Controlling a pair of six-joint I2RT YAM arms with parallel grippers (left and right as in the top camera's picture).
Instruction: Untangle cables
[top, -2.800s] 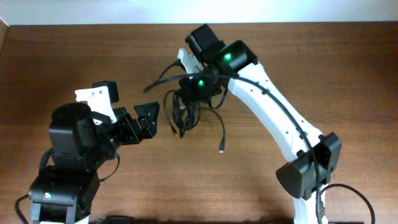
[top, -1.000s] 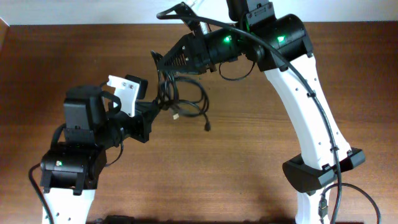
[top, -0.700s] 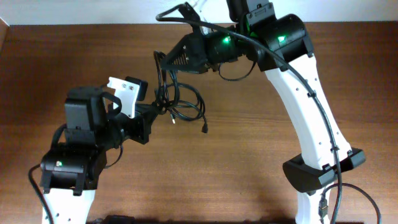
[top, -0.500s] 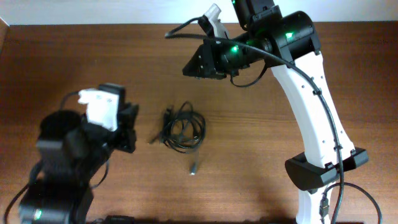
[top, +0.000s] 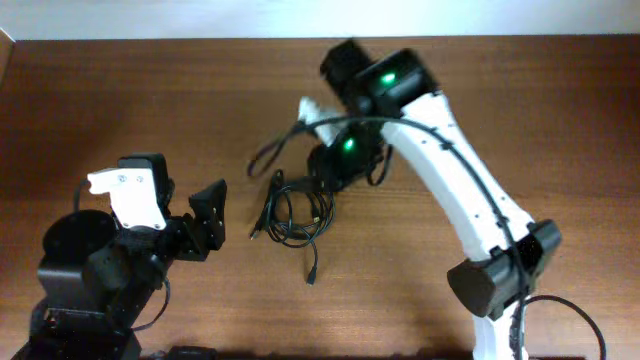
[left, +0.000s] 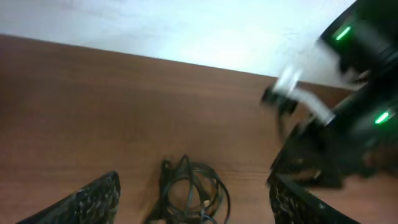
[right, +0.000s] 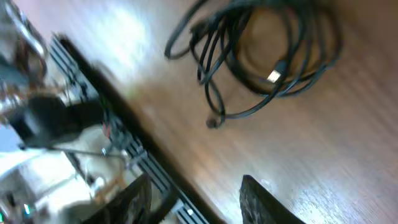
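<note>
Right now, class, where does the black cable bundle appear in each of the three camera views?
Overhead: the cable bundle lies just left of centre.
Left wrist: bottom centre, cut by the lower edge.
Right wrist: upper right, cut by the top edge.
Shared landmark: the brown wooden table lies beneath it in all three.

Table (top: 560, 120): dark reddish-brown wood, grain running left-right in overhead view, fills nearly whole frame. Surface semi-gloss; right wrist view shows broad pale glare patch on wood toward upper left. Wall (top: 150, 18): plain white, matte, thin strip along far edge of table in overhead view. Larger in left wrist view, meeting table in straight line. Pale sliver at far-left corner of overhead view, identity unclear. Lighting even, shadows soft.
</note>
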